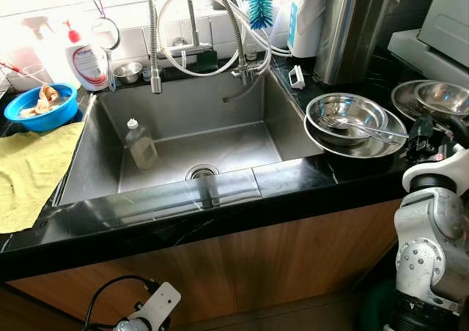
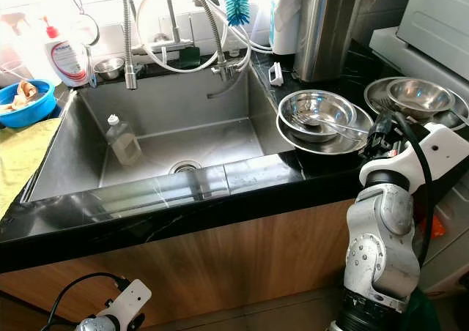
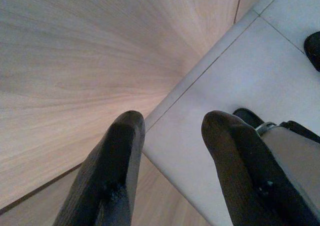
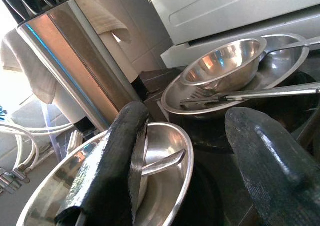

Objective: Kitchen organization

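Bowls (image 4: 150, 171) are what your right gripper (image 4: 192, 161) faces: its two fingers (image 4: 112, 171) stand apart with nothing between them, and the nearest stack of steel bowls sits just past the tips, on the black counter (image 1: 293, 176) to the right of the sink (image 1: 183, 137). A fork (image 1: 366, 129) lies across that stack with its long axis running roughly left to right, handle toward the gripper's side. A second stack (image 1: 432, 97) sits further right, near the white appliance (image 1: 447, 16), and it carries a utensil of its own (a fork, by the look of it).

Your right arm (image 2: 388, 221) is much the nearer one. The stack lies ahead of the fingers and slightly toward the sink, so I judge the coming move to be a short reach forward, with the rim or the fork handle taken crosswise to its length.

Your left gripper (image 3: 172, 161) hangs low in front of the wooden cabinet (image 1: 242, 265), fingers spread and empty, well away from anything on the counter.

Further out, a clear bottle (image 1: 139, 144) stands in the sink by the left wall, a yellow cloth (image 1: 29, 170) covers the counter on the left, and a blue bowl (image 1: 40, 108) sits behind it. A tall steel canister (image 1: 352, 27) stands behind the bowls.
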Available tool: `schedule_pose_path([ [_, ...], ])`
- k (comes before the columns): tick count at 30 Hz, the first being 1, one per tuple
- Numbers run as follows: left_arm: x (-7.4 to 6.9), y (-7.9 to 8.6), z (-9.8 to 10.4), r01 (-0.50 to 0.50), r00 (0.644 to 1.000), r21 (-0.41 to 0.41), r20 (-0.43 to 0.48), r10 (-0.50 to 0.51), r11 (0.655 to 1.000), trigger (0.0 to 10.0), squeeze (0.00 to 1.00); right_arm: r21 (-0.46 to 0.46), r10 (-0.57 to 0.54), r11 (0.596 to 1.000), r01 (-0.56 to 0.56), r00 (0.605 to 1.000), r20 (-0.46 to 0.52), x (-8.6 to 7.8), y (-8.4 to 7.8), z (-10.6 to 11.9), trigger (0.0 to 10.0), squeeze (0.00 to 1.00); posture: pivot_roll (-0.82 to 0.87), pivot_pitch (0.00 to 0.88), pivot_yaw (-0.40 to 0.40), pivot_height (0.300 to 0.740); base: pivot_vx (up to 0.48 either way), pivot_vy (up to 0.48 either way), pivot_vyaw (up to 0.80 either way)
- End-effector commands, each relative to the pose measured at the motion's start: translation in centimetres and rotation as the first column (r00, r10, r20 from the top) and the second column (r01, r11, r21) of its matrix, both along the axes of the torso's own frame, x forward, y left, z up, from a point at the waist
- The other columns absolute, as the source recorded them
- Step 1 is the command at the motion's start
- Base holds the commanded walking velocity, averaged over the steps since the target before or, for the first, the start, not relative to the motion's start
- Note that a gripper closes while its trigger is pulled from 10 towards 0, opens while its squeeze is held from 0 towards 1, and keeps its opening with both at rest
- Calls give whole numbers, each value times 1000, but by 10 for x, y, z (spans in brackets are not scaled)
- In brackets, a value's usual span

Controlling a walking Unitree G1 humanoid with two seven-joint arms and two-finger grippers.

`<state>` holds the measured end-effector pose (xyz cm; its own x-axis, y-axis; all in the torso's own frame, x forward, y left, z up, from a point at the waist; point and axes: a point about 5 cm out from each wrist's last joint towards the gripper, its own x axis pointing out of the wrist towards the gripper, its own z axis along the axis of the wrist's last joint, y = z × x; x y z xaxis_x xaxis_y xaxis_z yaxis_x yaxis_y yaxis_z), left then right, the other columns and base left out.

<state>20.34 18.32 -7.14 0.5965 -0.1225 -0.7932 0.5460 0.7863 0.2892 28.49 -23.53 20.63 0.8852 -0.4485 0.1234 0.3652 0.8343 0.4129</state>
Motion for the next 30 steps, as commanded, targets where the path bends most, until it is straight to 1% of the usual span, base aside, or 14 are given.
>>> schedule_pose_path([
  [1,-6,5,-3,-27,999,11,-27,27,1000,10000,0,33,-1,999,1,1000,3,3,1,0,10000,0,-143,0,85,740,0,0,0],
  [8,-6,6,-3,-28,999,11,-27,28,1000,10000,0,40,5,999,-4,999,-33,6,2,-6,10000,0,-141,0,84,740,0,0,0],
  [13,-6,6,-3,-31,999,10,-25,31,999,10000,0,-1,28,1000,-28,998,-64,10,5,-9,10000,0,-141,0,84,740,0,0,0],
  [18,-6,7,-3,-32,999,10,-22,32,999,10000,0,3,24,1000,-24,997,-78,14,5,-9,10000,0,-139,0,83,740,0,0,0],
  [27,-6,6,-3,-32,999,10,-21,32,999,10000,0,8,24,1000,-23,998,-58,18,3,-5,10000,0,-138,0,82,740,0,0,0],
  [28,-6,6,-3,-32,999,11,-22,32,999,10000,0,10,24,1000,-23,998,-54,19,3,-5,9373,0,-137,0,82,740,0,0,0],
  [29,-6,6,-3,-32,999,11,-22,32,999,10000,0,11,24,1000,-23,998,-53,19,3,-5,4627,0,-137,0,82,740,0,0,0],
  [30,-6,6,-3,-31,999,12,-22,31,999,10000,0,13,24,1000,-24,998,-52,19,3,-5,3922,0,-137,0,82,740,0,0,0],
])
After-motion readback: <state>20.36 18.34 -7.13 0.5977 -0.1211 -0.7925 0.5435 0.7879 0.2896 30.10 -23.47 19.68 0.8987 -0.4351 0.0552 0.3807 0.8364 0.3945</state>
